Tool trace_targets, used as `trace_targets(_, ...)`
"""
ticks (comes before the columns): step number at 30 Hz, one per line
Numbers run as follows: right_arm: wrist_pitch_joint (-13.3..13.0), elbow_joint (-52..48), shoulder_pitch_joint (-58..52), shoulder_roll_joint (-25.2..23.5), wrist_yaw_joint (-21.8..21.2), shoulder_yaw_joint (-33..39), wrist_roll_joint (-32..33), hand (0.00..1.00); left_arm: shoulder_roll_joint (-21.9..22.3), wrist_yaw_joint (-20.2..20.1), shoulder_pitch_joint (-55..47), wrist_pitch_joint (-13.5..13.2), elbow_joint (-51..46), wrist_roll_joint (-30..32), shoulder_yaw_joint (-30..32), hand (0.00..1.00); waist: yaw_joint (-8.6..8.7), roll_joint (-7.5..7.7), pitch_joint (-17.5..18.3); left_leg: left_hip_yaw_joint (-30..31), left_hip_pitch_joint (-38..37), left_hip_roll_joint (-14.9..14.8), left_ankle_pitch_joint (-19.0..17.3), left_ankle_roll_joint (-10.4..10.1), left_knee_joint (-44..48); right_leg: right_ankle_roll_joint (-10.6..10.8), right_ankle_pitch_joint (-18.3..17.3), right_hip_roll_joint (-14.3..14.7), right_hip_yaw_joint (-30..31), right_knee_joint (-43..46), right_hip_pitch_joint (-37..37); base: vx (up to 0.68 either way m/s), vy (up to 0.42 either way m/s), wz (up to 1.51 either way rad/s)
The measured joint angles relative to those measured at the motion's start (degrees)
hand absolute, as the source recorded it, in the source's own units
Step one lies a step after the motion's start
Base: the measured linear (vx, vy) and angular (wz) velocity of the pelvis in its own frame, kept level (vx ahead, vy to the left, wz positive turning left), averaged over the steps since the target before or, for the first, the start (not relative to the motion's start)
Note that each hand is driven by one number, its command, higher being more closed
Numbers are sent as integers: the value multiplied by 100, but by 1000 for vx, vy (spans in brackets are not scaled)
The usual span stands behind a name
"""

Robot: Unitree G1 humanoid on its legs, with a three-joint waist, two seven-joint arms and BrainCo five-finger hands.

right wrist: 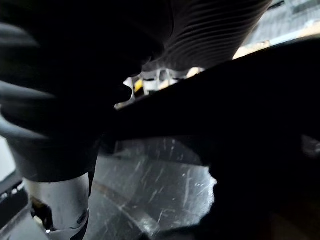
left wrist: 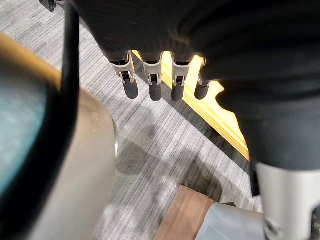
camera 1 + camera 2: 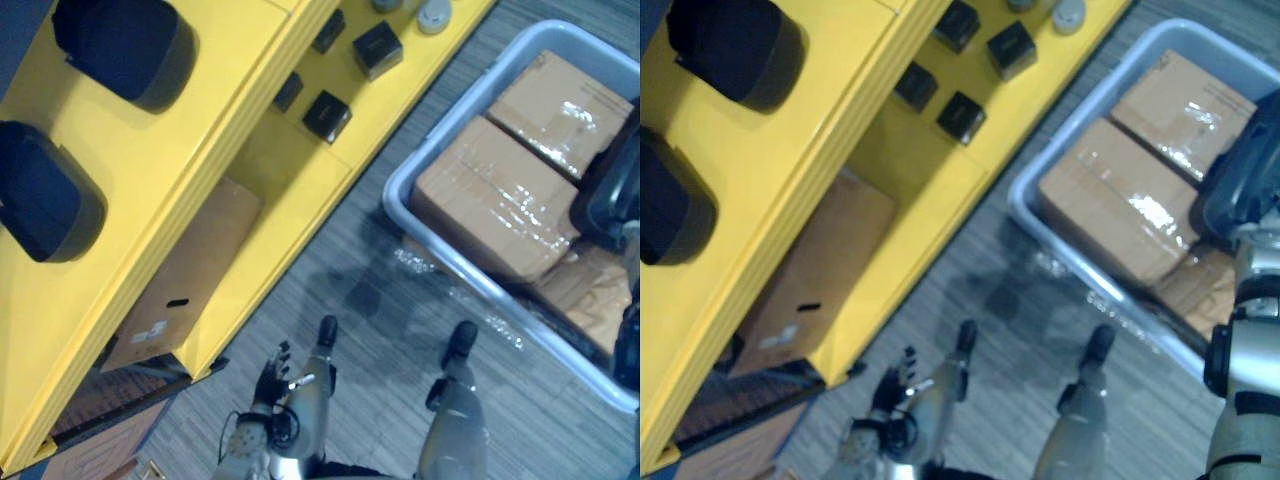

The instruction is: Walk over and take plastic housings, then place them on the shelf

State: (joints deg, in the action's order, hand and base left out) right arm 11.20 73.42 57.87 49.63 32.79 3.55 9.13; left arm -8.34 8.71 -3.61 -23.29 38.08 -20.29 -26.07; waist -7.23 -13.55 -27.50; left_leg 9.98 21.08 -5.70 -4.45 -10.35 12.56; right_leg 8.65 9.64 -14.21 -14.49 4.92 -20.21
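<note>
Item: black housing (image 3: 1240, 170), at the end of the right arm, raised above the near right corner of a grey bin (image 3: 400, 190). The view's edge cuts it off, and the part that shows slants from lower left up to the far right, roughly in line with the bin's short wall. Right hand (image 1: 215, 35): its fingers pass behind the housing's dark edge, so I cannot tell how they lie. Left hand (image 3: 272, 380): low beside the body over the grey floor (image 3: 350, 300), fingers (image 2: 155, 90) straight and released, grasping nothing. Bin contents: taped cardboard boxes (image 3: 495, 195), packed side by side. Yellow shelf (image 3: 200, 160), to the left: two dark housings (image 3: 125, 50) lie flat on the top level, side by side and parallel, long axes across the shelf's depth, rounded ends toward its front edge. Lower level: small black boxes (image 3: 327, 115), set apart from each other. Same level: a brown carton (image 3: 190, 270), partly under the top board.
</note>
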Motion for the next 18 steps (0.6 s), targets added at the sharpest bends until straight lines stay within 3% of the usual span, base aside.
trace_targets(3, 102, 1, -38, 6, -202, 40, -414, 0, 55, 2, 32, 4, -59, -1, -18, 0, 10, 0, 0, 20, 3, 47, 10, 16, 2, 22, -33, -55, -38, 52, 0, -8, 9, 6)
trace_targets(4, 133, 4, -51, 6, -261, 39, -557, 100, 63, 2, 32, 6, -69, 0, -27, 0, 12, 0, 0, 29, 4, 52, 13, 20, 2, 28, -47, -63, -49, 71, 0, -16, 4, 10)
trace_targets(11, 401, -13, -184, 132, -517, -154, -1708, 100, 63, 16, 37, 11, -101, -4, -116, 0, 6, 0, 0, 71, 12, 45, 16, 21, -11, 19, -124, -73, -106, 161, -8, -5, -2, 4)
trace_targets(18, 555, -127, -272, 260, -690, -277, -2312, 100, 63, 39, 36, 13, -155, -3, -162, 0, 15, 2, -1, 68, -1, 36, 28, 22, -79, 12, -132, -71, -116, 161, -25, 0, 0, 0)
